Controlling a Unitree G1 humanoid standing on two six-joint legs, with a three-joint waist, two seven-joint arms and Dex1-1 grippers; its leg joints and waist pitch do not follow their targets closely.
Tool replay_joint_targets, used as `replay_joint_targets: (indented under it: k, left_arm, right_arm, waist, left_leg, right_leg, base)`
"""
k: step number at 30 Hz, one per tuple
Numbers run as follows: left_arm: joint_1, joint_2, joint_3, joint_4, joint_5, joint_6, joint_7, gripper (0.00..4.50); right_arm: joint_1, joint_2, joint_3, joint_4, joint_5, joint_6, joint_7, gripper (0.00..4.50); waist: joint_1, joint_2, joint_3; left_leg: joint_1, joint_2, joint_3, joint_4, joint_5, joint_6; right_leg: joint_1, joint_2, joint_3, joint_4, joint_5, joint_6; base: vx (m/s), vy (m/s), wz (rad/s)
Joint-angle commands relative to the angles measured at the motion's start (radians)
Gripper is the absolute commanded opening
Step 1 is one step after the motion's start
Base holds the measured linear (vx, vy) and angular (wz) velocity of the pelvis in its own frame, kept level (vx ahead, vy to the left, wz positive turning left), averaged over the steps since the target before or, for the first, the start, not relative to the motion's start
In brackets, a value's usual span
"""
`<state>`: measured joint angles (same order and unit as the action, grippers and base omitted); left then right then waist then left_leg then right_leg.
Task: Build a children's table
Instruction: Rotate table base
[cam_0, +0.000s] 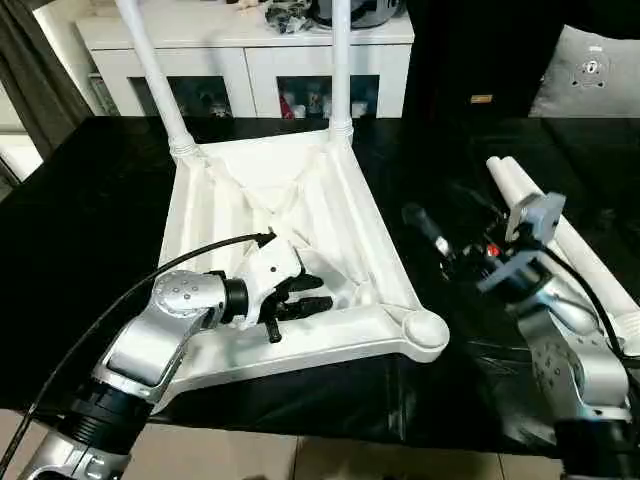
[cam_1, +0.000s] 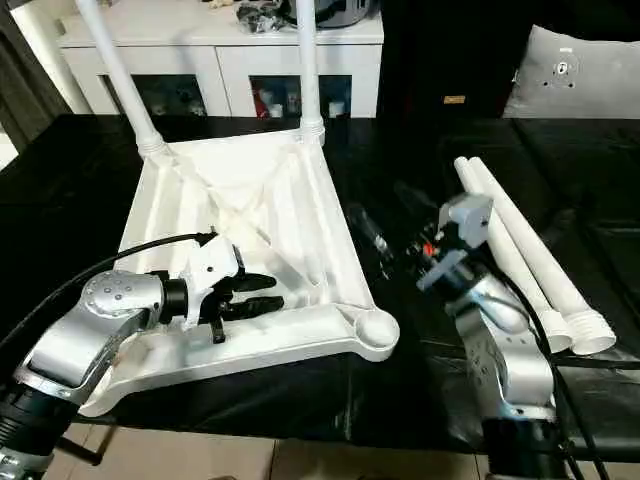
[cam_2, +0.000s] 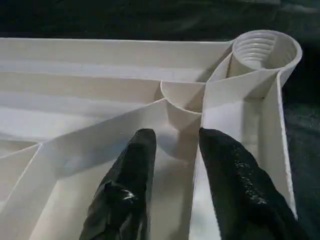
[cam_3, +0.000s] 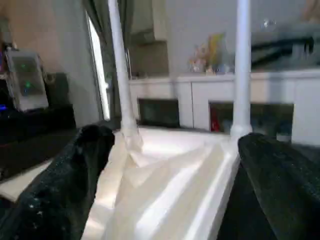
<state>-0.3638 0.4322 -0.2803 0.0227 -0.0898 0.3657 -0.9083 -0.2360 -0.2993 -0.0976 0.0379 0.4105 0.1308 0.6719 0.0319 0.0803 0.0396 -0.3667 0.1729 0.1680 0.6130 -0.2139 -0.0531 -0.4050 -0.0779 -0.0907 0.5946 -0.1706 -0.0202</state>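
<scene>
Two legs (cam_0: 150, 60) are already standing in the far corner sockets of the upturned table top (cam_0: 350, 210), rising toward the top of the head view, and two spare legs (cam_0: 570, 245) are lying on the black cloth (cam_0: 80, 230) at the right of the frame, long axes running diagonally from the upper middle down to the right edge. The right gripper (cam_0: 440, 240) is sitting just left of them with its fingers spread wide and holding nothing, so it looks the nearer arm for the next pick. The left gripper (cam_0: 300, 297) is hovering inside the ribbed underside at lower centre, its fingers (cam_2: 127, 185) partly parted and empty, pointing toward the open near-right socket (cam_0: 425, 328).
</scene>
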Motion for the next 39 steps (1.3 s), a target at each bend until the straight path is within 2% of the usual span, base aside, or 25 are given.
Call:
replay_joint_targets:
  k: [1, 3, 4, 6, 8, 10, 12, 14, 15, 16, 17, 19, 21, 23, 27, 28, 30, 32, 33, 34, 35, 36, 37, 38, 39]
  left_arm:
    - [-0.001, -0.006, 0.020, 0.002, 0.020, -0.003, 0.047, 1.85]
    - [0.007, -0.047, 0.064, -0.006, 0.000, 0.009, 0.116, 1.85]
    - [0.031, -0.096, 0.108, -0.024, -0.023, 0.025, 0.192, 1.85]
    - [0.046, -0.119, 0.128, -0.034, -0.027, 0.032, 0.232, 1.85]
    - [0.083, -0.154, 0.159, -0.064, -0.032, 0.041, 0.294, 1.85]
    - [0.143, -0.198, 0.200, -0.109, -0.045, 0.054, 0.366, 1.85]
    - [0.166, -0.217, 0.217, -0.121, -0.043, 0.039, 0.399, 1.85]
    - [0.194, -0.236, 0.235, -0.132, -0.029, 0.005, 0.443, 1.85]
    - [0.203, -0.240, 0.238, -0.134, -0.020, -0.011, 0.457, 1.85]
    - [0.217, -0.244, 0.242, -0.145, -0.012, -0.017, 0.475, 1.85]
    - [0.231, -0.250, 0.249, -0.153, -0.005, -0.018, 0.499, 1.85]
    - [0.245, -0.261, 0.256, -0.164, -0.003, -0.011, 0.527, 1.85]
    - [0.246, -0.263, 0.254, -0.166, -0.003, -0.008, 0.531, 1.85]
    - [0.247, -0.262, 0.249, -0.170, -0.001, -0.010, 0.532, 1.85]
    - [0.247, -0.258, 0.240, -0.167, -0.002, -0.021, 0.531, 1.85]
    - [0.249, -0.257, 0.234, -0.170, -0.001, -0.021, 0.530, 1.85]
    - [0.248, -0.256, 0.232, -0.170, 0.001, -0.020, 0.531, 1.85]
    - [0.247, -0.252, 0.225, -0.168, 0.002, -0.018, 0.529, 1.85]
    - [0.246, -0.250, 0.223, -0.166, 0.003, -0.017, 0.529, 1.85]
    - [0.244, -0.249, 0.221, -0.163, 0.003, -0.018, 0.528, 1.85]
    - [0.243, -0.247, 0.219, -0.162, 0.003, -0.018, 0.526, 1.85]
    - [0.243, -0.247, 0.218, -0.161, 0.003, -0.019, 0.525, 1.85]
    - [0.241, -0.245, 0.216, -0.161, 0.003, -0.021, 0.522, 1.85]
    - [0.241, -0.244, 0.216, -0.161, 0.002, -0.022, 0.520, 1.85]
    - [0.242, -0.243, 0.214, -0.162, 0.002, -0.022, 0.518, 1.85]
  right_arm:
    - [-0.003, -0.016, 0.024, -0.011, -0.057, 0.073, -0.043, 4.50]
    - [0.006, -0.008, 0.028, -0.020, -0.086, 0.125, -0.124, 4.50]
    - [0.029, 0.014, 0.031, -0.049, -0.103, 0.145, -0.191, 4.50]
    - [0.047, 0.017, 0.038, -0.072, -0.123, 0.148, -0.213, 4.50]
    - [0.095, 0.026, 0.054, -0.149, -0.101, 0.169, -0.205, 4.50]
    - [0.143, 0.057, 0.059, -0.231, -0.134, 0.236, -0.296, 4.50]
    - [0.160, 0.069, 0.065, -0.258, -0.158, 0.260, -0.336, 4.50]
    - [0.181, 0.084, 0.080, -0.289, -0.223, 0.272, -0.406, 4.50]
    - [0.187, 0.091, 0.086, -0.297, -0.259, 0.266, -0.440, 4.50]
    - [0.199, 0.076, 0.114, -0.317, -0.277, 0.269, -0.430, 4.50]
    - [0.203, 0.079, 0.127, -0.318, -0.327, 0.222, -0.458, 4.50]
    - [0.204, 0.083, 0.137, -0.317, -0.380, 0.167, -0.493, 4.50]
    - [0.193, 0.033, 0.175, -0.281, -0.504, 0.059, -0.525, 4.50]
    - [0.190, -0.033, 0.226, -0.261, -0.612, 0.008, -0.548, 4.50]
    - [0.198, -0.041, 0.225, -0.257, -0.634, -0.001, -0.579, 4.50]
    - [0.202, -0.034, 0.221, -0.256, -0.640, -0.012, -0.585, 4.50]
    - [0.203, -0.031, 0.219, -0.255, -0.641, -0.017, -0.588, 4.50]
    - [0.205, -0.027, 0.224, -0.245, -0.645, -0.034, -0.585, 4.50]
    - [0.206, -0.027, 0.228, -0.240, -0.648, -0.045, -0.586, 4.50]
    - [0.208, -0.013, 0.225, -0.230, -0.624, -0.059, -0.585, 4.50]
    - [0.211, 0.020, 0.205, -0.234, -0.563, -0.049, -0.576, 4.50]
    - [0.212, 0.029, 0.198, -0.236, -0.545, -0.046, -0.574, 4.50]
    - [0.215, 0.100, 0.148, -0.258, -0.393, -0.019, -0.542, 4.50]
    - [0.217, 0.168, 0.098, -0.290, -0.220, 0.014, -0.504, 4.50]
    - [0.219, 0.215, 0.061, -0.318, -0.076, 0.040, -0.469, 4.50]
  waist:
    - [-0.002, -0.005, -0.056]
    - [-0.002, -0.008, -0.056]
    - [-0.003, -0.022, -0.057]
    - [0.001, -0.017, -0.058]
    - [0.002, -0.026, -0.058]
    - [0.002, -0.024, -0.058]
    - [0.001, -0.034, -0.054]
    - [0.002, -0.028, -0.048]
    - [0.000, -0.034, -0.048]
    - [0.000, -0.033, -0.045]
    - [-0.001, -0.042, -0.045]
    - [-0.002, -0.040, -0.045]
    - [0.000, -0.041, -0.044]
    - [0.000, -0.044, -0.045]
    - [-0.001, -0.048, -0.048]
    - [0.000, -0.040, -0.048]
    - [-0.007, -0.040, -0.048]
    - [-0.018, -0.029, -0.050]
    - [-0.026, -0.023, -0.052]
    - [-0.036, -0.015, -0.054]
    - [-0.037, -0.007, -0.054]
    - [-0.045, -0.013, -0.054]
    - [-0.049, -0.024, -0.055]
    - [-0.048, -0.034, -0.056]
    - [-0.033, -0.045, -0.057]
  left_leg:
    - [-0.002, 0.046, -0.019, -0.080, -0.159, 0.065]
    - [-0.002, 0.044, -0.017, -0.078, -0.150, 0.060]
    - [-0.004, 0.043, -0.015, -0.076, -0.148, 0.062]
    - [-0.006, 0.044, -0.015, -0.075, -0.131, 0.063]
    - [-0.009, 0.045, -0.015, -0.074, -0.121, 0.086]
    - [-0.010, 0.046, -0.016, -0.076, -0.108, 0.095]
    - [-0.006, 0.046, -0.014, -0.078, -0.125, 0.092]
    - [-0.005, 0.046, -0.015, -0.083, -0.165, 0.074]
    - [-0.002, 0.045, -0.015, -0.086, -0.192, 0.059]
    - [-0.003, 0.045, -0.017, -0.087, -0.200, 0.047]
    - [-0.001, 0.047, -0.017, -0.089, -0.207, 0.046]
    - [-0.003, 0.047, -0.019, -0.090, -0.217, 0.031]
    - [-0.002, 0.048, -0.020, -0.092, -0.215, 0.027]
    - [-0.002, 0.046, -0.019, -0.090, -0.194, 0.022]
    - [-0.006, 0.043, -0.016, -0.084, -0.169, 0.059]
    - [-0.005, 0.045, -0.018, -0.084, -0.156, 0.065]
    - [-0.001, 0.054, -0.023, -0.087, -0.163, 0.052]
    - [0.010, 0.069, -0.035, -0.095, -0.182, 0.049]
    - [0.024, 0.091, -0.048, -0.104, -0.186, 0.074]
    - [0.030, 0.135, -0.074, -0.119, -0.157, 0.133]
    - [0.033, 0.149, -0.080, -0.121, -0.149, 0.163]
    - [0.030, 0.150, -0.073, -0.116, -0.147, 0.226]
    - [0.016, 0.107, -0.046, -0.091, -0.157, 0.265]
    - [0.005, 0.056, -0.014, -0.061, -0.179, 0.263]
    - [-0.013, -0.010, 0.011, -0.017, -0.162, 0.209]
  right_leg:
    - [0.059, -0.063, 0.050, -0.075, -0.270, -0.172]
    - [0.059, -0.064, 0.050, -0.075, -0.272, -0.173]
    - [0.060, -0.064, 0.049, -0.079, -0.283, -0.168]
    - [0.059, -0.065, 0.050, -0.076, -0.280, -0.164]
    - [0.060, -0.065, 0.050, -0.076, -0.274, -0.150]
    - [0.057, -0.063, 0.049, -0.076, -0.269, -0.144]
    - [0.052, -0.060, 0.049, -0.083, -0.312, -0.135]
    - [0.048, -0.061, 0.049, -0.090, -0.379, -0.116]
    - [0.046, -0.060, 0.049, -0.095, -0.417, -0.096]
    - [0.043, -0.059, 0.050, -0.098, -0.433, -0.077]
    - [0.044, -0.060, 0.051, -0.100, -0.438, -0.069]
    - [0.042, -0.062, 0.052, -0.097, -0.438, -0.057]
    - [0.042, -0.062, 0.053, -0.097, -0.418, -0.056]
    - [0.046, -0.060, 0.054, -0.092, -0.361, -0.064]
    - [0.053, -0.061, 0.057, -0.085, -0.288, -0.094]
    - [0.053, -0.059, 0.056, -0.080, -0.261, -0.104]
    - [0.052, -0.040, 0.044, -0.081, -0.226, -0.107]
    - [0.050, -0.017, 0.026, -0.081, -0.169, -0.121]
    - [0.045, -0.006, 0.012, -0.076, -0.129, -0.145]
    - [0.042, -0.006, 0.003, -0.054, -0.094, -0.169]
    - [0.039, -0.011, 0.004, -0.042, -0.086, -0.179]
    - [0.036, -0.022, 0.008, -0.038, -0.072, -0.214]
    - [0.043, -0.034, 0.009, -0.060, -0.079, -0.264]
    - [0.046, -0.042, 0.014, -0.089, -0.108, -0.286]
    - [0.069, -0.066, 0.024, -0.123, -0.256, -0.240]
  base:
    - [0.000, 0.000, 0.00]
    - [0.000, 0.000, 0.00]
    - [0.000, 0.000, 0.00]
    - [0.000, 0.000, 0.00]
    - [0.000, 0.000, 0.00]
    - [0.000, 0.000, 0.00]
    - [0.000, 0.000, 0.00]
    - [0.000, 0.000, 0.00]
    - [0.000, 0.000, 0.00]
    - [0.000, 0.000, 0.00]
    - [0.000, 0.000, 0.00]
    - [0.000, 0.000, 0.00]
    - [0.000, 0.000, 0.00]
    - [0.000, 0.000, 0.00]
    - [0.000, 0.000, 0.00]
    - [0.000, 0.000, 0.00]
    - [0.000, 0.000, 0.00]
    - [0.000, 0.000, 0.00]
    - [0.000, 0.000, 0.00]
    - [0.000, 0.000, 0.00]
    - [0.000, 0.000, 0.00]
    - [0.009, -0.073, 0.02]
    - [0.003, -0.078, 0.02]
    - [0.003, -0.078, 0.02]
    - [-0.007, -0.084, 0.03]
